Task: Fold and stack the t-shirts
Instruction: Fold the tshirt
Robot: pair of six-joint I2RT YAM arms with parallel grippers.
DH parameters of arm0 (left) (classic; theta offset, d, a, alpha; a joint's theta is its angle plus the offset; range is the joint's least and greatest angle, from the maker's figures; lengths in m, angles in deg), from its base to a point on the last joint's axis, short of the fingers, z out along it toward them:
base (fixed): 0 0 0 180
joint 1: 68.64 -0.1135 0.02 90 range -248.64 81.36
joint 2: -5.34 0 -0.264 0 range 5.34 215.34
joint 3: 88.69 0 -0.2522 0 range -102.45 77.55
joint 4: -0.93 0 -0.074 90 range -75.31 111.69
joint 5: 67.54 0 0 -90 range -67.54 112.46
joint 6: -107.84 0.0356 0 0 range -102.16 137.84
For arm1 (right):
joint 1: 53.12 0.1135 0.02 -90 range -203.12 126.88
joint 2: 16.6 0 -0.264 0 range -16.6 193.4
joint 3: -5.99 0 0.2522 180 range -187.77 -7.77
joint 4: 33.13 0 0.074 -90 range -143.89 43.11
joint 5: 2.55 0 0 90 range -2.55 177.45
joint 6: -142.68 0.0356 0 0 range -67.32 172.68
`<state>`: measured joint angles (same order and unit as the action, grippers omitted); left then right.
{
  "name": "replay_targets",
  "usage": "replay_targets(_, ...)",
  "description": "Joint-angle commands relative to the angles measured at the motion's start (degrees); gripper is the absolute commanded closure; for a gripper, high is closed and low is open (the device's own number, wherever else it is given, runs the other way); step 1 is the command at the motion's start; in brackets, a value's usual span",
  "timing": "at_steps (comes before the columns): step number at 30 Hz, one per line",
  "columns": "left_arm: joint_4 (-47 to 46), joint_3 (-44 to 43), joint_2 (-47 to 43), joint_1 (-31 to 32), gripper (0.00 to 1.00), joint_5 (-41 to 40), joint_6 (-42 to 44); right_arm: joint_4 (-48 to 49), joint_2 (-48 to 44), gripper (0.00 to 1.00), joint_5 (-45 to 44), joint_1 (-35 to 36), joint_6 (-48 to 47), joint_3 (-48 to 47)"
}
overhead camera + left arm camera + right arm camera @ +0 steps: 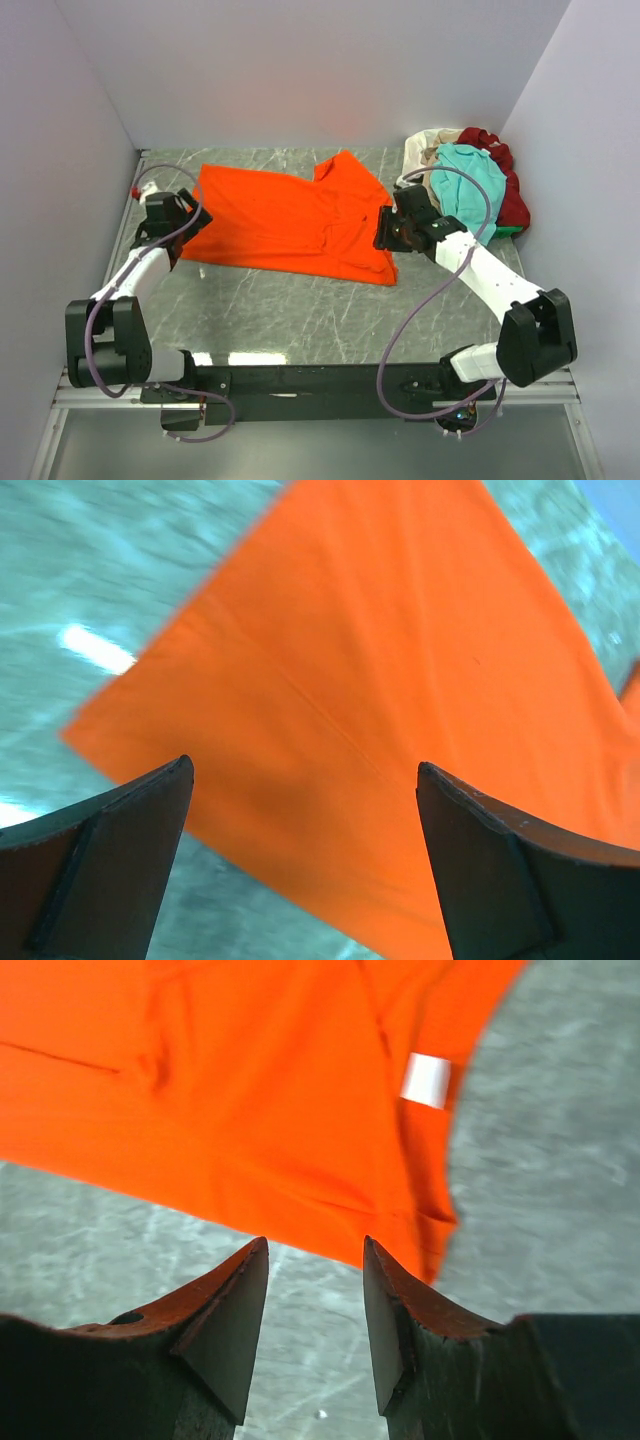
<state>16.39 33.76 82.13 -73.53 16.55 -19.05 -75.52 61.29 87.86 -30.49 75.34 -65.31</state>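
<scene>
At the left of the grey marbled surface (300, 310), the left arm (130, 275) is reached forward. The left jaws are spread wide and nothing is gripped. They are positioned over the left edge of the orange t-shirt (290, 220), and its cloth is seen beyond them in the wrist view.

The orange t-shirt is laid mostly flat across the middle of the surface, with a raised fold at its far right. A small white label (426, 1079) is seen by the neck opening.

At the shirt's right edge, the right jaws are parted. Only bare surface is seen between them, and no cloth is held.

In the far right corner, a teal t-shirt (470, 180), a cream t-shirt (425, 150) and a dark red t-shirt (508, 185) are heaped together, unfolded.
</scene>
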Motion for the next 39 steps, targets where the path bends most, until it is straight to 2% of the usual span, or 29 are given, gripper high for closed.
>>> replay_targets(1,-1.24,-3.23,1.76,2.60,0.01,0.17,-0.73,7.24,1.65,0.50,7.39,0.48,0.28,0.93)
replay_targets(6,-6.52,-3.76,8.10,2.95,0.01,5.56,-2.40,13.67,6.56,0.50,11.89,0.48,1.51,2.34)
replay_targets(12,-11.10,-3.76,16.70,2.95,0.01,10.65,-4.25,16.84,13.06,0.51,13.66,0.48,3.01,3.22)
replay_targets(17,-11.45,-2.89,20.06,1.11,0.01,15.40,-4.95,16.93,16.59,0.54,12.87,0.48,3.36,4.01)
replay_targets(22,-13.82,2.91,17.78,-1.79,0.01,16.81,-5.74,13.77,17.91,0.57,8.22,0.75,3.80,4.97)
replay_targets(28,-14.18,8.89,13.92,-2.06,0.00,18.66,-5.66,10.96,16.25,0.57,4.08,1.19,3.80,7.87)
replay_targets(39,-9.79,17.68,0.39,-2.06,0.00,14.00,-5.57,8.41,10.36,0.57,2.50,1.19,4.68,12.54)
